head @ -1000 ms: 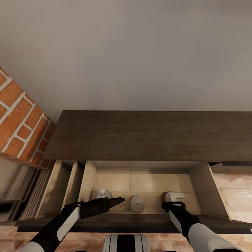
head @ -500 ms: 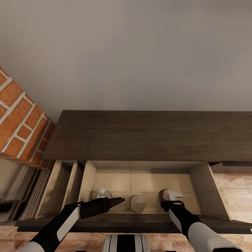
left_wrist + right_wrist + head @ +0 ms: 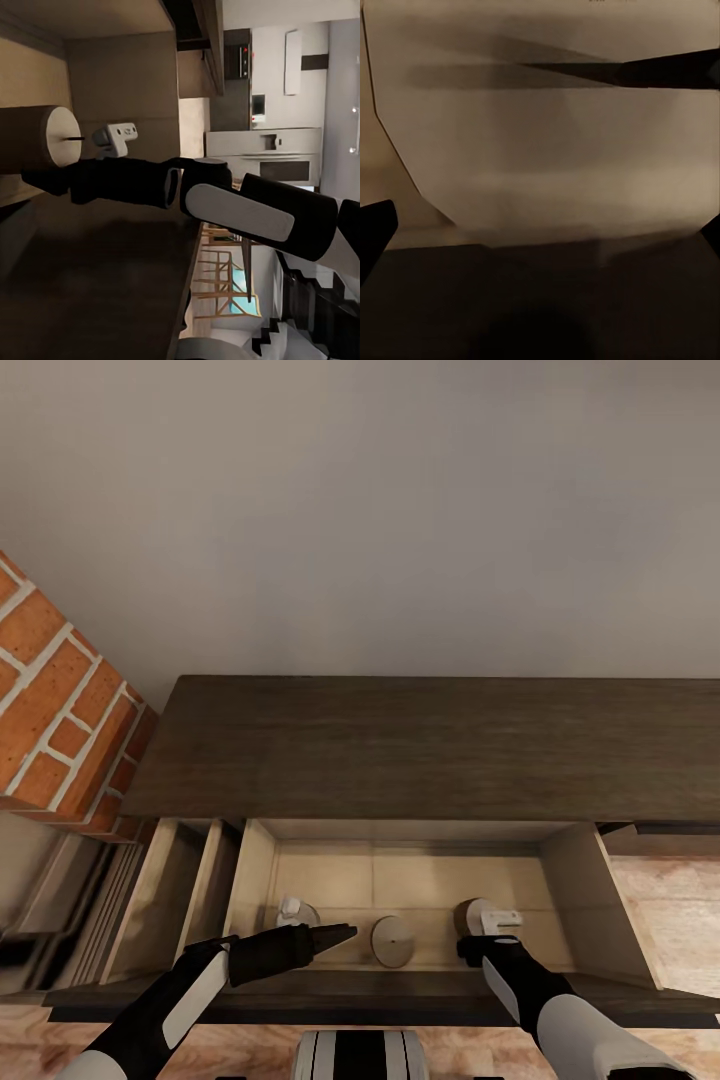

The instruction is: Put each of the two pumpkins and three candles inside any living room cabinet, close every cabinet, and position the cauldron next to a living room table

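Where the head view looks down on the cabinet (image 3: 430, 745), open drawer (image 3: 415, 880) seen holding three candles: left (image 3: 296, 913), middle (image 3: 392, 938), right (image 3: 470, 913). Left hand (image 3: 335, 935) open, hovering between left and middle candles. Right hand (image 3: 480, 945) at the right candle, grip impossible to tell. Left wrist view adds a candle (image 3: 41, 139) side-on; right wrist view, a pale surface pressed close.
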`<state>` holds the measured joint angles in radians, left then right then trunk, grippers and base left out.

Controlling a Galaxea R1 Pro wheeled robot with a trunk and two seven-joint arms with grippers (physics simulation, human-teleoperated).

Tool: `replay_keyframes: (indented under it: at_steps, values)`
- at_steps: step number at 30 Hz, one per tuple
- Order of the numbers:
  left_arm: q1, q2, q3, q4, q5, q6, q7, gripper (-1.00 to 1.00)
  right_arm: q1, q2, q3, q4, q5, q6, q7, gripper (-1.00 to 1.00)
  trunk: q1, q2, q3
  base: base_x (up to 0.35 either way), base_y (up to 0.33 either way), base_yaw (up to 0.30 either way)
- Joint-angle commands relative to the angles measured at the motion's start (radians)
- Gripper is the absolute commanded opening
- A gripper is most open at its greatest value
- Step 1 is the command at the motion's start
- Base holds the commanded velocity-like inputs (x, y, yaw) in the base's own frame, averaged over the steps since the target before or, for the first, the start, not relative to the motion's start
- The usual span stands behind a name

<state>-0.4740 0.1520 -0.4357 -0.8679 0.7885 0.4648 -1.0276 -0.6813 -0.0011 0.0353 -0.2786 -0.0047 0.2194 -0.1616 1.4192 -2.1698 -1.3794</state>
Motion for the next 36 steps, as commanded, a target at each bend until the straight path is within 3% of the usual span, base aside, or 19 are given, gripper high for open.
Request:
replay_keyframes:
  at_steps: [1,18,24,30,36]
  values:
    - [0.0,0.0,0.0,0.0,0.0,0.0,0.0,1.0,0.0,0.0,0.0,0.0,0.0,0.0,0.0,1.0,0.0,0.0,0.0,0.0,0.0,0.0]
    - [0.0,0.001,0.0,0.004,0.0,-0.002,0.001,1.0,0.0,0.002,-0.001,-0.007,0.002,-0.008,0.0,1.0,0.0,0.0,0.0,0.0,0.0,0.0]
    - [0.0,0.001,0.0,0.004,0.0,-0.001,0.001,1.0,0.0,0.003,-0.001,-0.007,0.002,-0.008,-0.001,1.0,-0.023,0.042,0.019,0.0,0.0,0.0]
    - [0.0,0.001,0.0,0.004,0.0,-0.002,0.001,1.0,0.0,0.004,0.0,-0.007,0.002,-0.008,-0.001,1.0,-0.023,0.042,0.019,0.0,0.0,0.0]
    - [0.0,0.0,0.0,0.004,0.0,0.0,0.001,1.0,0.0,0.004,0.0,-0.007,0.002,-0.008,-0.003,1.0,-0.046,0.084,0.038,0.0,0.0,0.0]
